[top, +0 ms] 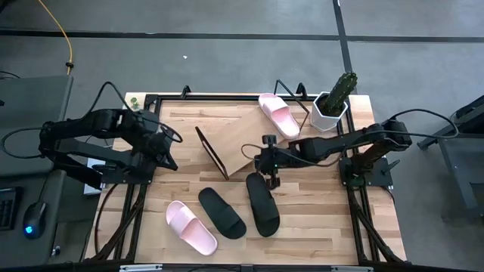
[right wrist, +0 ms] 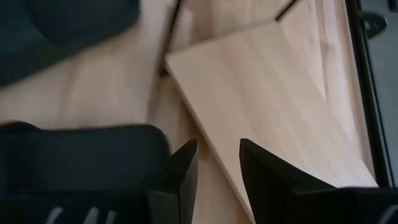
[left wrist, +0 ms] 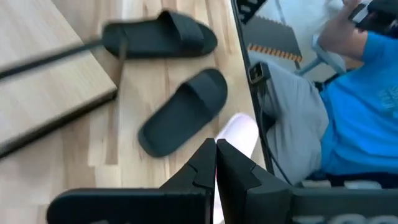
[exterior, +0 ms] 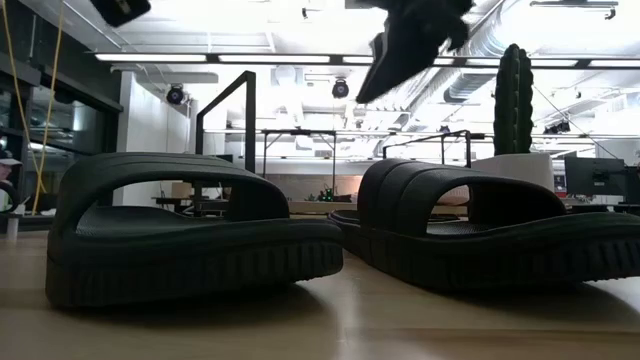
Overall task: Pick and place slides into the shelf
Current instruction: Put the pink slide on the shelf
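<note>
The shelf (top: 236,142) is a slanted light-wood board on a black wire frame at the table's middle, also seen in the right wrist view (right wrist: 273,93). One pink slide (top: 278,114) lies at its far right end. The second pink slide (top: 190,227) and two black slides (top: 221,213) (top: 262,204) rest sole-down on the near part of the table. My right gripper (top: 266,171) hangs open in the air over the right black slide's far end (exterior: 470,235), touching nothing. My left gripper (top: 165,141) is shut and hovers left of the shelf.
A white pot with a cactus (top: 333,106) stands at the far right corner of the table. A black frame rail (top: 227,96) runs along the far edge. A person in a blue shirt (left wrist: 354,93) sits beyond the near edge. Bare wood (top: 318,211) lies right of the black slides.
</note>
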